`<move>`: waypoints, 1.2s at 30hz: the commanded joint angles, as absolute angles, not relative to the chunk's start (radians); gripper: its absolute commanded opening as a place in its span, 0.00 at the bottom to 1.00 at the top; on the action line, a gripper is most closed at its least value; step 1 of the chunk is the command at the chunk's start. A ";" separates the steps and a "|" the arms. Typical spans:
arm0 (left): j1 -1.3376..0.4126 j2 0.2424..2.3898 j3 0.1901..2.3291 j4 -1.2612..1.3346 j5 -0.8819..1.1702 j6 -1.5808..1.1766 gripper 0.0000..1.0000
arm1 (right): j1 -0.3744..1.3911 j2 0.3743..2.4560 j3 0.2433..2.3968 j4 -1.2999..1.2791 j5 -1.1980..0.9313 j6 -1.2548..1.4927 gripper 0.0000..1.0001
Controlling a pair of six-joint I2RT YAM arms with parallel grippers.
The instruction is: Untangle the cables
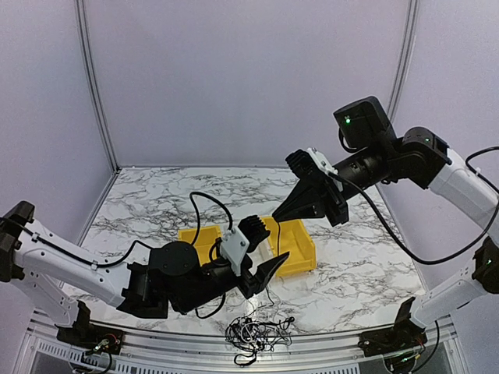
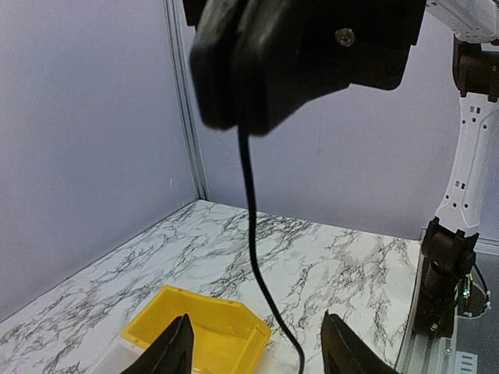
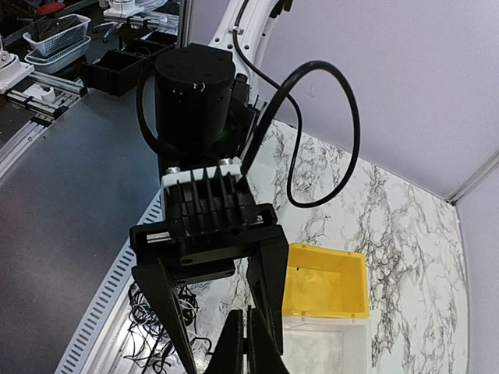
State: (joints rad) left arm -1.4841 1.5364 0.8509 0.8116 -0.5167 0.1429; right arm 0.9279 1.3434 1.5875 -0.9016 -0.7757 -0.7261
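Observation:
A tangled pile of thin black cables [image 1: 253, 333], with one pale strand, lies at the table's near edge; it also shows in the right wrist view [image 3: 156, 327]. My right gripper [image 1: 280, 217] is shut on one thin black cable [image 1: 278, 234] and holds it up, so the strand hangs down towards the pile. In the right wrist view my right gripper [image 3: 249, 339] has its jaws pressed together. My left gripper [image 1: 274, 240] is open just below, its fingers on either side of the hanging cable [image 2: 251, 234] without touching it. In the left wrist view my left gripper [image 2: 257, 347] is spread wide.
A yellow bin [image 1: 300, 249] stands behind the grippers and a second yellow bin [image 1: 196, 238] to its left. A clear bin [image 3: 327, 351] sits in front of a yellow bin [image 3: 343, 269]. The arm's thick black wiring loop [image 3: 343, 132] arches nearby.

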 commanded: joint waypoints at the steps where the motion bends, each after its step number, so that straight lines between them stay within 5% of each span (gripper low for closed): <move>1: -1.486 1.496 0.896 0.827 -0.504 0.150 0.55 | 0.934 1.333 1.574 -0.860 -0.765 -0.708 0.00; 11: -1.476 1.461 0.916 0.761 -0.439 0.104 0.17 | 0.934 1.332 1.553 -0.838 -0.753 -0.704 0.00; 18: -1.454 1.456 0.904 0.750 -0.410 0.084 0.00 | 0.934 1.335 1.548 -0.827 -0.754 -0.697 0.00; 22: -1.441 1.456 0.897 0.750 -0.404 0.073 0.00 | 0.934 1.332 1.538 -0.825 -0.745 -0.702 0.02; 24: -1.429 1.453 0.890 0.750 -0.413 0.064 0.00 | 0.934 1.328 1.525 -0.815 -0.727 -0.699 0.30; 27: -1.394 1.435 0.863 0.751 -0.472 0.046 0.00 | 0.933 1.294 1.474 -0.804 -0.695 -0.723 0.48; 36: -1.212 1.336 0.806 0.747 -0.474 -0.018 0.00 | 0.998 1.308 1.095 -0.685 -0.700 -0.841 0.58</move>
